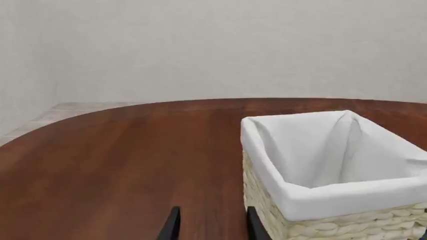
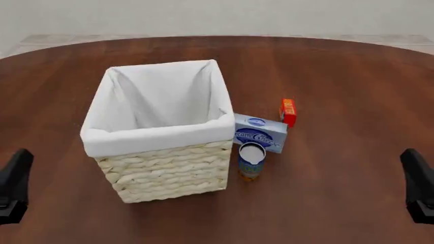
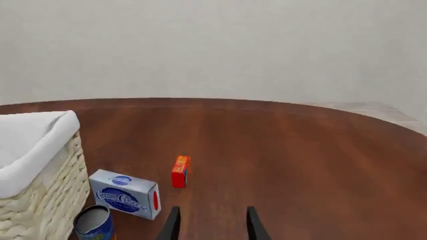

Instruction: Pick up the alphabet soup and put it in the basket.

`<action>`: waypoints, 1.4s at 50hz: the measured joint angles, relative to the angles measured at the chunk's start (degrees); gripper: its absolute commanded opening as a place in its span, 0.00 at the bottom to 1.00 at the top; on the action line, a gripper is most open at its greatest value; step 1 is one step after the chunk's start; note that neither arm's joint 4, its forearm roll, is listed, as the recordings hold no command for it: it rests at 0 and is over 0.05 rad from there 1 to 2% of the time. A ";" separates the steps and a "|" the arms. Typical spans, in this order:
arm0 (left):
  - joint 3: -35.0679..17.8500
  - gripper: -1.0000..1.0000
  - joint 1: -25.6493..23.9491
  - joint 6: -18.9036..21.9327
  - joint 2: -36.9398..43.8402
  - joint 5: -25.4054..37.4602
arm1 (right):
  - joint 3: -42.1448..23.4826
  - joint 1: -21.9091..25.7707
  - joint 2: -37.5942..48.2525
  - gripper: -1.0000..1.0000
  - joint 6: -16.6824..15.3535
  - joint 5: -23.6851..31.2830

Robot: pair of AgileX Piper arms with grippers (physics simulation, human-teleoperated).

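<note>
The alphabet soup (image 2: 251,160) is a small can with a pale lid and a dark blue label. It stands upright just right of the basket (image 2: 157,136), a large cream wicker square with white lining and nothing visible inside. In the right wrist view the can (image 3: 93,223) sits ahead and to one side of my right gripper (image 3: 212,227), well apart from it, with the fingers spread and nothing between them. My left gripper (image 1: 212,227) is open too, next to the basket's corner (image 1: 267,200). In the front view both grippers rest low at the near left (image 2: 13,185) and near right (image 2: 418,185) edges.
A blue-white cream cheese box (image 2: 259,132) lies just behind the can, next to the basket. A small orange-red box (image 2: 288,112) stands behind that. The round brown table (image 2: 339,76) stretches far to the right and back.
</note>
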 measured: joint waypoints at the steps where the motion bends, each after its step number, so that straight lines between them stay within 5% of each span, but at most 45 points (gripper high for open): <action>1: 0.00 1.00 0.00 0.00 0.00 0.00 | -0.02 0.00 0.02 1.00 0.04 0.01; 23: 0.00 1.00 0.00 0.00 0.00 0.00 | -0.22 1.48 0.56 1.00 0.77 0.40; 44: 0.00 1.00 0.00 0.00 0.00 0.00 | -0.07 8.73 4.68 1.00 2.40 -1.35; 70: 0.00 1.00 0.00 0.00 0.00 0.00 | -1.40 18.96 28.14 1.00 3.59 -19.70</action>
